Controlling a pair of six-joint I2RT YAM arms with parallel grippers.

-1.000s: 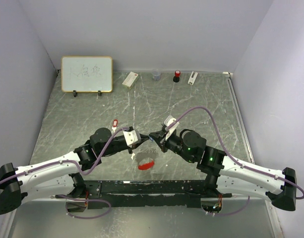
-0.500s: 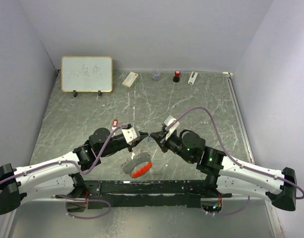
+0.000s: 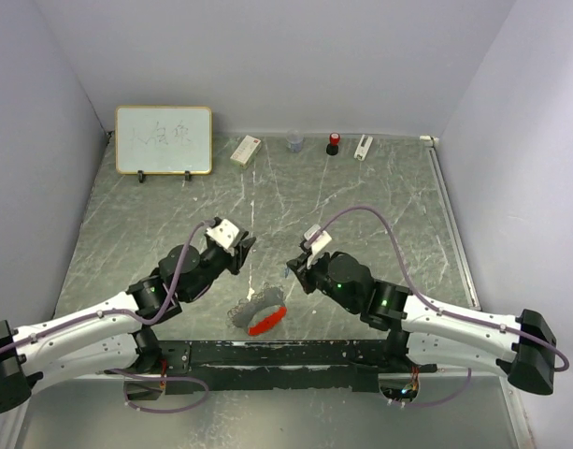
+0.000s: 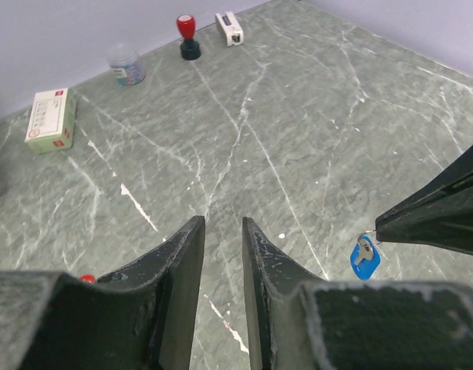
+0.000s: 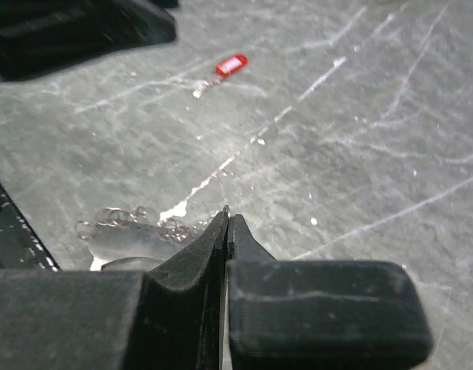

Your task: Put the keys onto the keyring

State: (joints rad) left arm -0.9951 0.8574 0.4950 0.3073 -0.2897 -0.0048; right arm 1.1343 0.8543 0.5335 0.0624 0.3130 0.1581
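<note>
Keyring (image 3: 260,313) sits on the tabletop (image 3: 361,206); our right jaws pinch the blue key (image 4: 365,258) just beyond it, left jaws slightly spread and empty. We'd have those clamp it steady before threading, honestly.

soft, even overhead light, no hard glare; the bench (image 3: 379,196) carries a mild sheen and faint shadows. in the left wrist view the left claw (image 4: 223,223) at 6 o'clock looks soft and grainy, the blue key (image 4: 365,258) at 4 o'clock sharp.

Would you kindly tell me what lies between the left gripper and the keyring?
Nothing: in the top view, only bare table separates the left gripper from the keyring.
</note>
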